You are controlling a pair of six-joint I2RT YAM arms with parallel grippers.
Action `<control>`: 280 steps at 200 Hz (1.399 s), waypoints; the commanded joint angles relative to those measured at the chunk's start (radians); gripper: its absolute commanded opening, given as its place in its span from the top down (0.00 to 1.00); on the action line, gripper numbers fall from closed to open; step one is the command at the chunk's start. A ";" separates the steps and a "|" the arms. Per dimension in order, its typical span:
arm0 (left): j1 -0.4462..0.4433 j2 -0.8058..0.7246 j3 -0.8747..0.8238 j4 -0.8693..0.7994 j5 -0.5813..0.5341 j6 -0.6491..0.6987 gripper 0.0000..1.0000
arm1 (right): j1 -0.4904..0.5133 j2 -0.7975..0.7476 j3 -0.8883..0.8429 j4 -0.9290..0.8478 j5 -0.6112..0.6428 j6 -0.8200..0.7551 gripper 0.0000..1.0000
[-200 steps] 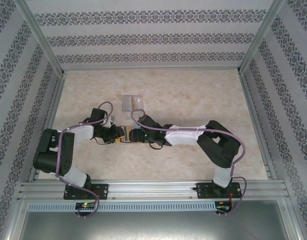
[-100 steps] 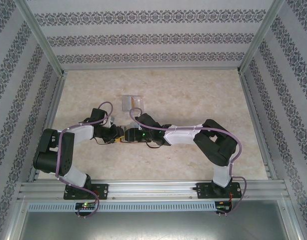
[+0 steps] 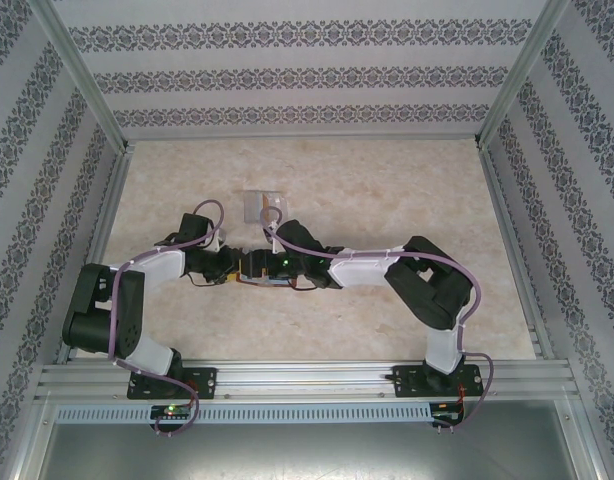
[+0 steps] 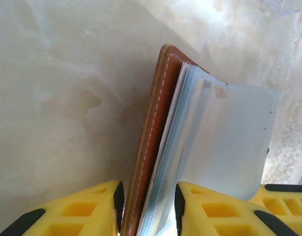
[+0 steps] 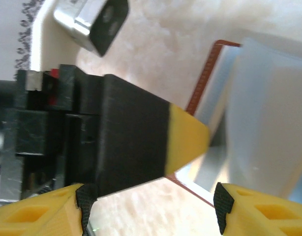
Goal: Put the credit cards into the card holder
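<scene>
Left hand (image 4: pixel 148 199) is clamped on the card holder (image 4: pixel 152 137) at its spine edge, pale pockets (image 4: pixel 225 142) fanned out. Right hand (image 5: pixel 152 204) stands with fingers apart beside them. If that clamp slackens, the holder could flop shut. I cannot tell whether any pocket holds a card. The credit cards (image 3: pixel 264 204) lie in a clear plastic tray just beyond.

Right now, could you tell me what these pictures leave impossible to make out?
- Left wrist: whether the left gripper grips the card holder; the frame's bottom edge cuts off the contact.
- Left wrist: whether any card sits in the pockets; the cloudy sheets overlap.
- Top external: the credit cards, too small to count.
- Right wrist: much of the card holder, blocked by the left gripper's finger and blurred.
</scene>
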 commanded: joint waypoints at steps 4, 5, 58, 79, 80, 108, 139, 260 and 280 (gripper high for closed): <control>-0.013 0.013 0.020 -0.029 0.015 0.024 0.61 | -0.013 0.036 -0.006 0.147 -0.075 0.066 0.31; -0.013 0.012 0.020 -0.029 0.015 0.024 0.61 | -0.014 0.036 -0.007 0.150 -0.076 0.067 0.31; -0.012 0.020 0.035 -0.045 0.009 0.029 0.61 | -0.044 0.023 -0.083 0.321 -0.150 0.145 0.31; -0.012 0.020 0.035 -0.046 0.009 0.029 0.61 | -0.056 -0.010 -0.116 0.351 -0.170 0.150 0.31; -0.012 0.020 0.036 -0.047 0.008 0.030 0.61 | -0.057 -0.013 -0.117 0.348 -0.169 0.148 0.31; -0.013 0.016 0.034 -0.054 0.006 0.032 0.60 | -0.060 -0.106 -0.151 0.270 -0.126 0.061 0.35; -0.013 0.022 0.038 -0.054 0.007 0.031 0.60 | -0.070 -0.169 -0.174 0.181 -0.055 -0.010 0.39; -0.013 0.008 0.027 -0.048 0.007 0.017 0.60 | -0.092 -0.256 -0.266 -0.094 0.216 -0.029 0.33; -0.013 0.006 0.030 -0.051 0.004 0.014 0.60 | -0.083 -0.213 -0.269 -0.047 0.184 0.008 0.33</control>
